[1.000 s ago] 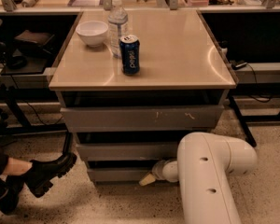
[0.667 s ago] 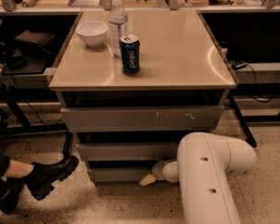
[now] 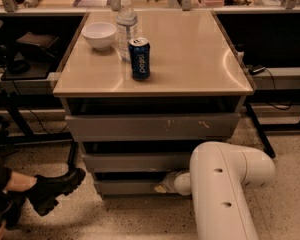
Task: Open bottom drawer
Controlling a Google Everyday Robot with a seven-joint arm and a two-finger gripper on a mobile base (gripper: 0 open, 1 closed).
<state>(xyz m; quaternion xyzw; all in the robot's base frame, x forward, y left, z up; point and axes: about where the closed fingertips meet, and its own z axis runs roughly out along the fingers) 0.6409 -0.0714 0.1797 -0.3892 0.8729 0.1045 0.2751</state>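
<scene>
Your hand (image 3: 161, 187) sits at the right part of the bottom drawer (image 3: 122, 187), its pale tip right at the plain grey front panel; you cannot tell from this view whether the hand is apart, together or clamped on the panel's edge. The bottom drawer is the lowest and shortest of three grey fronts, just above the speckled floor (image 3: 140, 219). Your white arm (image 3: 225, 189) reaches in from the right of the bottom drawer and covers that end of it. Directly above the bottom drawer, across a dark gap, lies the middle drawer front (image 3: 135, 162), and above that the widest drawer front (image 3: 150, 127) with pale scratch marks. Higher still above the bottom drawer, the tabletop (image 3: 190, 59) carries a blue can (image 3: 139, 58), a clear bottle (image 3: 126, 26) and a white bowl (image 3: 99, 35). To the left of the bottom drawer, well apart from it, a black boot (image 3: 52, 189) rests on the floor.
</scene>
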